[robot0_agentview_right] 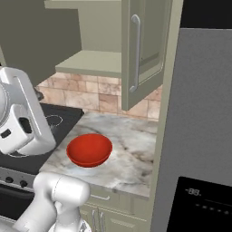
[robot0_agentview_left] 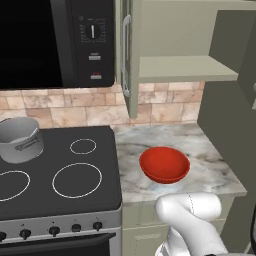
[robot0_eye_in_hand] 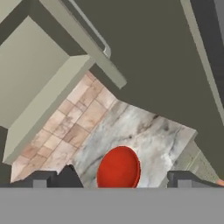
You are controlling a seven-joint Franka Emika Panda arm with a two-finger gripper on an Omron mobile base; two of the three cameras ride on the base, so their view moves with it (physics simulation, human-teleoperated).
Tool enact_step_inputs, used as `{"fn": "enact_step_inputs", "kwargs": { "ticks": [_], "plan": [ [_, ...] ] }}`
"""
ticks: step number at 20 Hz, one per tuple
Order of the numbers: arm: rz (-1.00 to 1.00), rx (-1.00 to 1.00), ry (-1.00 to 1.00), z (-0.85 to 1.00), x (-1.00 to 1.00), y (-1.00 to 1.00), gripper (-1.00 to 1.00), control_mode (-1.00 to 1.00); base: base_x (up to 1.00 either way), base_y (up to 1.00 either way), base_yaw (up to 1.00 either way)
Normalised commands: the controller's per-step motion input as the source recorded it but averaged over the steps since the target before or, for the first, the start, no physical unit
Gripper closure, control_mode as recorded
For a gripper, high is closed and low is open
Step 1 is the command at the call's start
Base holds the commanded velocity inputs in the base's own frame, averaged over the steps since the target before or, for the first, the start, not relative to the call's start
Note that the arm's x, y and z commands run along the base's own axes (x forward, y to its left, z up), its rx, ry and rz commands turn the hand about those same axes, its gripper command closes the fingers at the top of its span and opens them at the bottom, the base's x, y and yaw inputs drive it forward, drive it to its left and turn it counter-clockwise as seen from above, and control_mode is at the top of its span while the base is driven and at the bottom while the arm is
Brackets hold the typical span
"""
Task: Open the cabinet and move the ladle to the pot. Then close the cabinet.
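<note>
Now: cabinet (robot0_agentview_left: 170,65) doors swung open | pot (robot0_agentview_left: 20,140) upright on stove (robot0_agentview_left: 60,170) | jaws spread, empty

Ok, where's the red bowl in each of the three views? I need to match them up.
Left base view: the red bowl sits on the marble counter, right of the stove, below the open cabinet.
Right base view: the bowl lies left of centre on the counter, beside the stove's edge.
Hand view: the bowl is at bottom centre, between the gripper fingertips.
Shared landmark: the cabinet's shelf above the tile backsplash.
</note>
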Motion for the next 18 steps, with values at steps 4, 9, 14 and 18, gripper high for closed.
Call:
{"fn": "enact_step_inputs", "kwargs": {
  "ticks": [4,9,14,18],
  "plan": [
    [0.00,0.12,-0.05,0.05,-0.37,-0.41,-1.00,-1.00,0.00,0.00,0.00],
    [0.00,0.10,-0.10,0.01,-0.16,-0.27,-1.00,-1.00,0.00,0.00,0.00],
    [-0.07,0.11,-0.14,0.00,0.00,-0.15,-1.00,-1.00,0.00,0.00,0.00],
    [-0.11,0.11,-0.11,0.00,0.04,-0.17,-1.00,-1.00,0.00,0.00,0.00]
  ]
}}
